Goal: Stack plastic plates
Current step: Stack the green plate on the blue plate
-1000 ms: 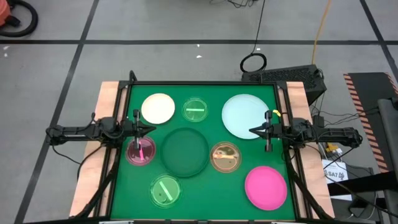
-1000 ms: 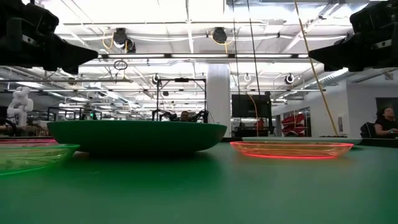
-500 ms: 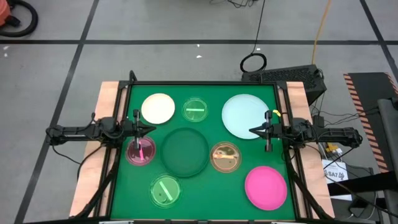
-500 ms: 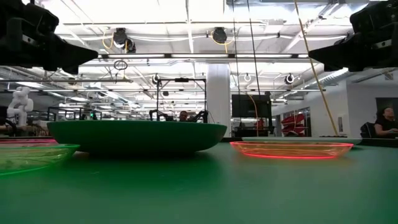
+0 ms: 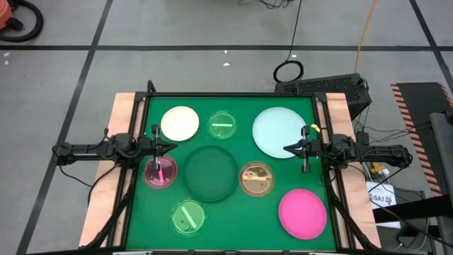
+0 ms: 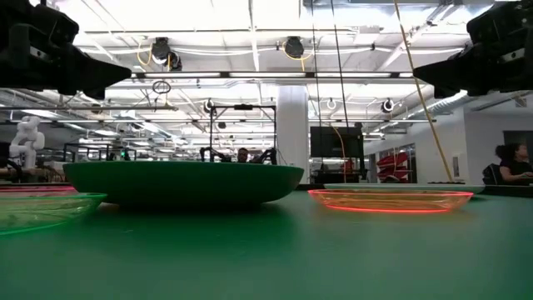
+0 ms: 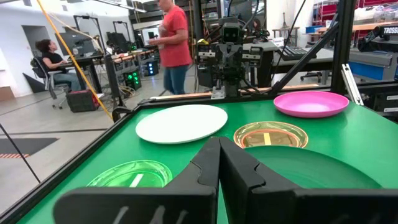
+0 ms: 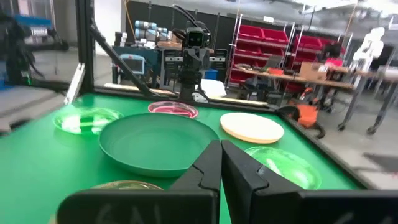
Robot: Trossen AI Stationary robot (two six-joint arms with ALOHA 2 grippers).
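left gripper point(image 5: 155, 147): hovering at the table's left edge, fingers pressed together and holding nothing
right gripper point(image 5: 304, 149): hovering at the right edge, fingers likewise pressed together and empty
plates: all lying apart on the green mat point(image 5: 233, 110), none stacked yet
dark-green plate point(image 5: 210, 172): sitting mid-table, between the two arms
nearest to left gripper: the pink dish point(image 5: 160, 173) is lying just beside its fingertips, with the cream plate point(image 5: 180, 122) near on the far side
nearest to right gripper: the pale-blue plate point(image 5: 279, 131) is lying just beside its fingertips, toward the centre; the amber dish point(image 5: 256, 178) is sitting near
farther off: the hot-pink plate point(image 5: 302, 212) and two green dishes point(image 5: 187, 217)
judgement: each arm seems to be facing a near plate on its own side
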